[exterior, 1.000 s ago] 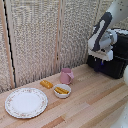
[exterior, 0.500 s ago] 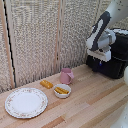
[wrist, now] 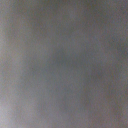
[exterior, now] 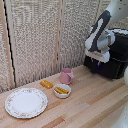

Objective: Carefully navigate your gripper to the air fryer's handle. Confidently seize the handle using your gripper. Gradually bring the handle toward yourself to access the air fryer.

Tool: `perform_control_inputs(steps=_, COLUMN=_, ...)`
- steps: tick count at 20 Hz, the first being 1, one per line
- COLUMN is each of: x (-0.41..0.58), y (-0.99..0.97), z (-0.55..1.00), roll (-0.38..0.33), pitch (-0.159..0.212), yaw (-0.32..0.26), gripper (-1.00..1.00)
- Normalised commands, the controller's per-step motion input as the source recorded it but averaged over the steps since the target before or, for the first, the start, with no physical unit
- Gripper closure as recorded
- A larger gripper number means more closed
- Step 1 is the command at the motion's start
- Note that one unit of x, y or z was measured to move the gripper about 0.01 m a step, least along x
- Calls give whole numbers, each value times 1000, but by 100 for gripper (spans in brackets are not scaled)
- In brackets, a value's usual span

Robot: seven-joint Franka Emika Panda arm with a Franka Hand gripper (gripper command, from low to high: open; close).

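Woven-screen backdrop, light wood bench. Air fryer sits at the exterior view's right edge, back against the screen. Arm comes in from upper right; fingers are down at the fryer's front face, pressed close to it. Handle not distinguishable, black on black. Can't tell if fingers are apart or clamped. Wrist view is uniform grey blur, nothing readable. Pink mug, small bowl, floral plate and an orange item are well apart toward the left.
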Motion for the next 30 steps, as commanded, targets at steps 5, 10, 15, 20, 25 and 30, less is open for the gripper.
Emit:
perform_control_inputs(steps=5, x=-49, y=847, z=0, roll=-1, pitch=-31, yaw=-91, gripper=100)
perform_control_inputs(steps=10, x=-89, y=894, z=0, roll=-9, pitch=-16, yaw=-62, gripper=100)
perform_control_inputs(steps=15, x=-42, y=887, z=0, roll=-2, pitch=-29, yaw=-75, gripper=100)
perform_control_inputs(steps=20, x=-1, y=850, z=0, roll=-2, pitch=-39, yaw=-117, gripper=100)
perform_control_inputs(steps=25, x=49, y=774, z=-67, roll=-26, pitch=-26, yaw=-163, gripper=100)
perform_control_inputs(steps=30, x=2, y=390, z=-86, roll=-42, pitch=-3, yaw=-176, gripper=100)
